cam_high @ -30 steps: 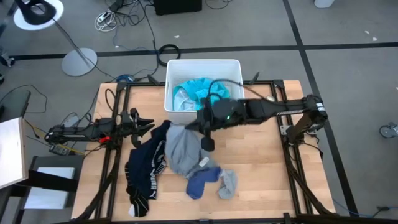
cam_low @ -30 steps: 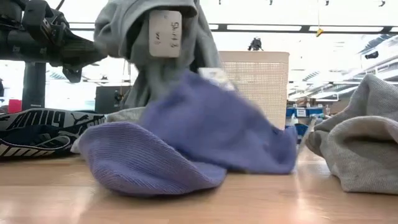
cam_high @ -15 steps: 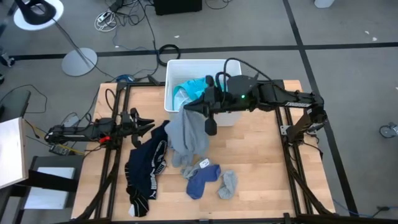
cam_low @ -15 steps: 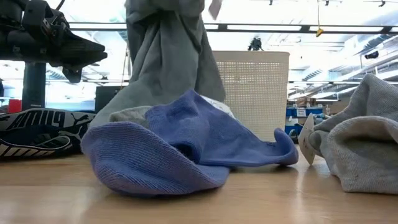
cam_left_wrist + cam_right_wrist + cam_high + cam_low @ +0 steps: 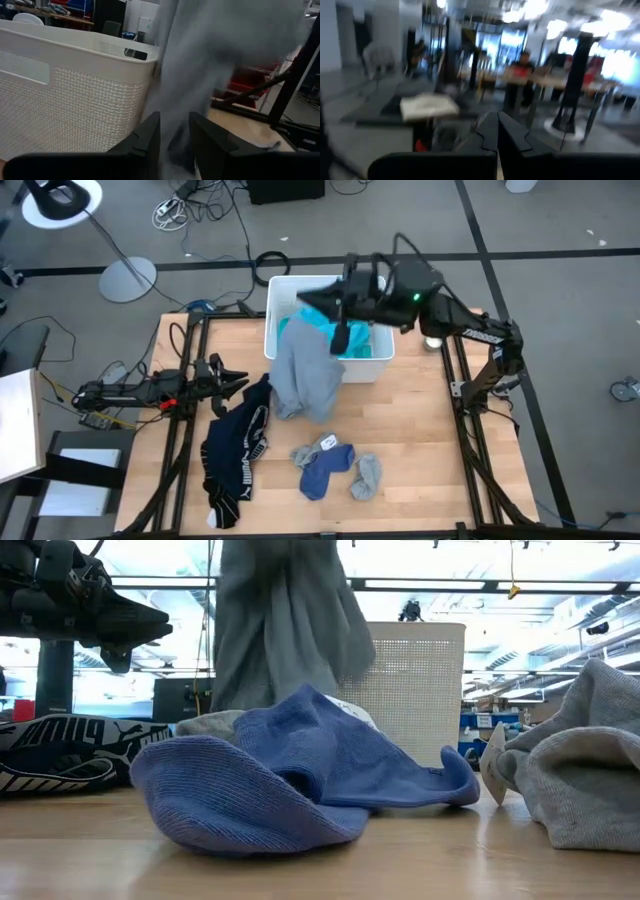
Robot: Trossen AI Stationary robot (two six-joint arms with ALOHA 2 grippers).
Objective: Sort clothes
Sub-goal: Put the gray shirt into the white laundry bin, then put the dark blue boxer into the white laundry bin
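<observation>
My right gripper (image 5: 308,300) is shut on the grey shirt (image 5: 305,375) high above the white bin (image 5: 275,290). The shirt also hangs in the low view (image 5: 285,630) and the left wrist view (image 5: 225,60). A turquoise piece (image 5: 357,342) lies in the bin. The black-navy piece with white lettering (image 5: 235,450) lies on the table at the left. A blue sock (image 5: 325,472) and a grey sock (image 5: 367,476) lie near the front. My left gripper (image 5: 238,377) waits open at the table's left side. My right gripper holds the grey shirt by its top end (image 5: 314,318); the gripper itself hides the exact spot. The fingers lie about level, coming from the table's right. The shirt hangs slack below them, in front of the bin's near wall; whether its lower end (image 5: 312,412) touches the table I cannot tell.
The bin stands at the table's far edge, its woven near wall (image 5: 420,680) behind the socks. The blue sock (image 5: 290,780) and grey sock (image 5: 580,770) lie close to the low camera. Bare wood (image 5: 420,440) shows at the right.
My right gripper has risen and gone toward the table's far edge, from above the table's middle to above the bin, still shut. The grey shirt has been lifted off the blue sock and drawn out long, and now hangs at the bin's near wall.
</observation>
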